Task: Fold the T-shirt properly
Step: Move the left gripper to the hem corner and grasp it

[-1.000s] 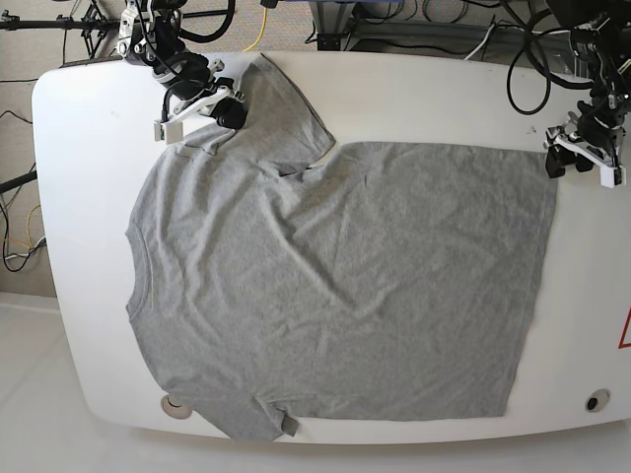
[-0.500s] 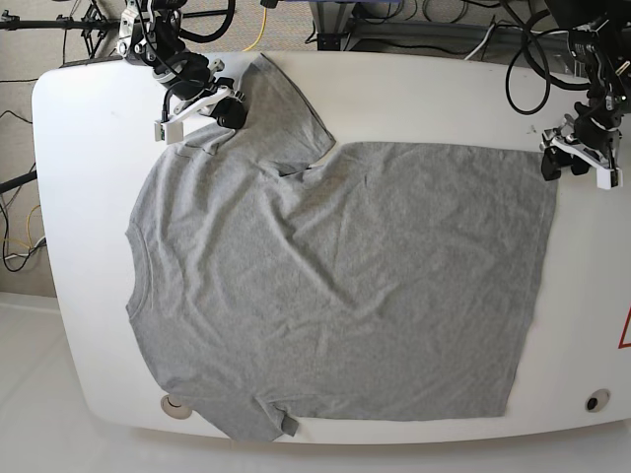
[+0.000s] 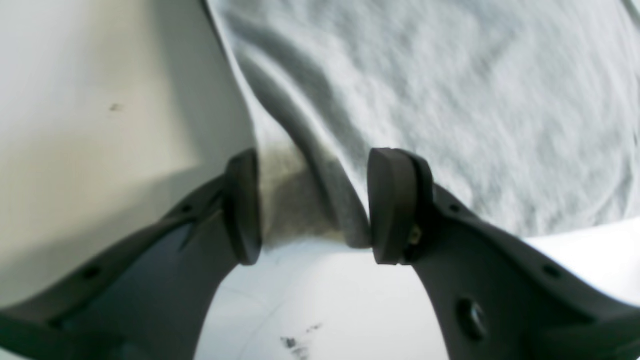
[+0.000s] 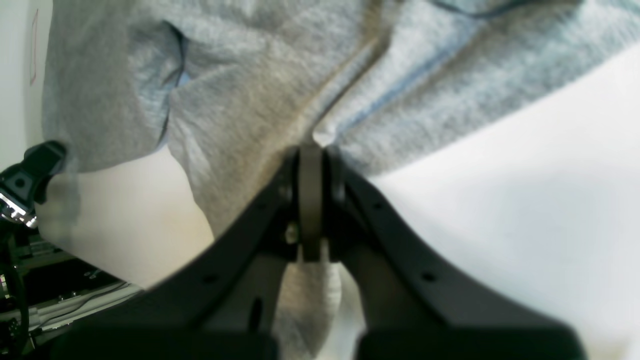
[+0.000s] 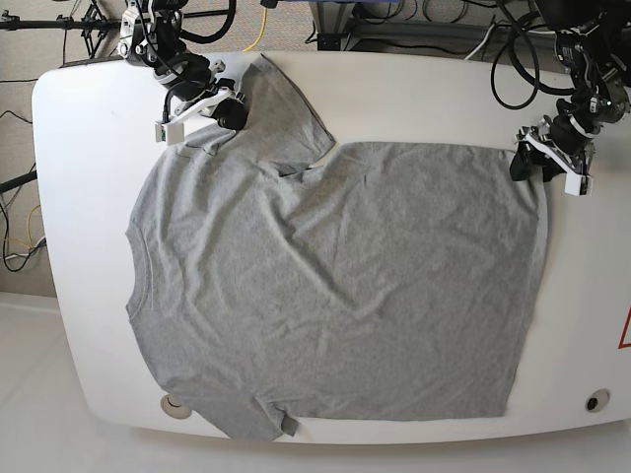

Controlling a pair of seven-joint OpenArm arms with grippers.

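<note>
The grey T-shirt [image 5: 335, 286] lies spread flat on the white table [image 5: 414, 89], neck to the left and hem to the right. My right gripper [image 5: 202, 116] is at the far left sleeve. In the right wrist view that gripper [image 4: 311, 160] is shut, pinching a fold of the T-shirt [image 4: 250, 75]. My left gripper [image 5: 545, 166] is at the hem's far right corner. Seen from the left wrist, the gripper [image 3: 310, 205] is open and straddles a raised ridge of the T-shirt [image 3: 450, 100], with the right pad [image 3: 390, 205] touching the cloth.
Cables and stands crowd the floor behind the table's far edge [image 5: 325, 25]. A round fitting [image 5: 595, 401] sits at the near right corner and another [image 5: 175, 401] at the near left. A red mark [image 5: 625, 330] shows at the right edge.
My left gripper has moved left onto the hem's far corner, its jaws have narrowed, and the cloth edge there has shifted inward. The right arm has stayed where it was.
</note>
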